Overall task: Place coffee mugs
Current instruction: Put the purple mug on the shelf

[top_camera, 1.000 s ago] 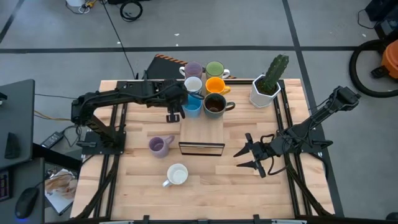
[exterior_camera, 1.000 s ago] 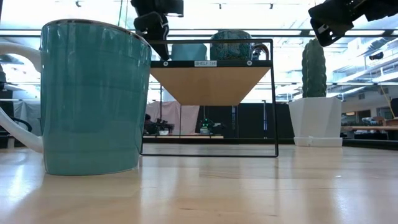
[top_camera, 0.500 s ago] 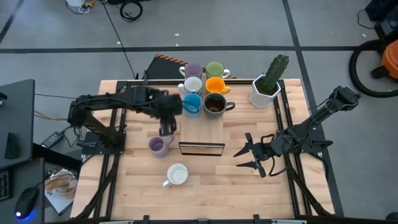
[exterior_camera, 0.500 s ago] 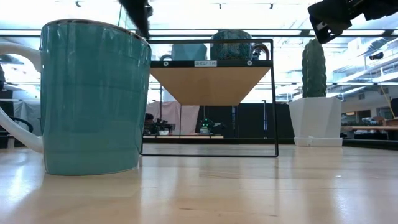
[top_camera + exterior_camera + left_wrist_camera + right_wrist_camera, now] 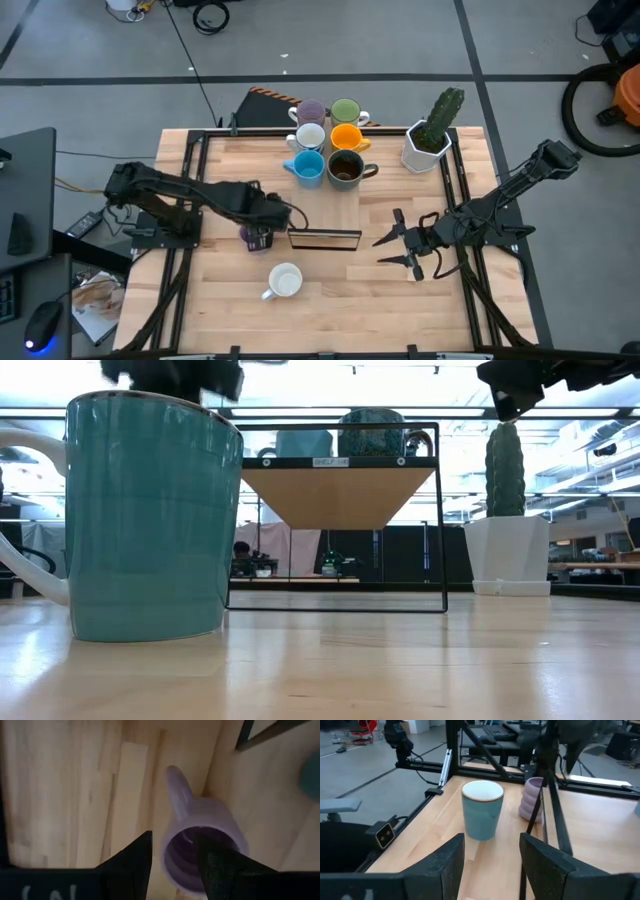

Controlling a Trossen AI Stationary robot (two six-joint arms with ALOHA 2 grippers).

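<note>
A lilac mug (image 5: pixel 254 236) stands upright on the table left of the shelf (image 5: pixel 325 238), with its handle (image 5: pixel 177 785) showing in the left wrist view. My left gripper (image 5: pixel 172 837) hangs open right above it, pointing steeply down. One finger (image 5: pixel 217 867) is over the mug's opening and the other (image 5: pixel 134 862) is outside the wall. A teal mug with a white inside (image 5: pixel 285 281) stands near the front edge. Several mugs (image 5: pixel 328 140) are grouped at the shelf's far end. My right gripper (image 5: pixel 400 245) waits open to the shelf's right.
A white faceted pot with a cactus (image 5: pixel 428 145) stands at the back right. The black-framed shelf (image 5: pixel 340 460) is at the table's middle. In the low view the teal mug (image 5: pixel 150 520) fills the left side. Bare wood lies between the shelf and my right gripper.
My left gripper has swung from beside the blue mug at the shelf's far left toward the table's near edge. It has also come down and rolled, and now stands over the lilac mug. Its finger gap looks unchanged. No mug has moved.
</note>
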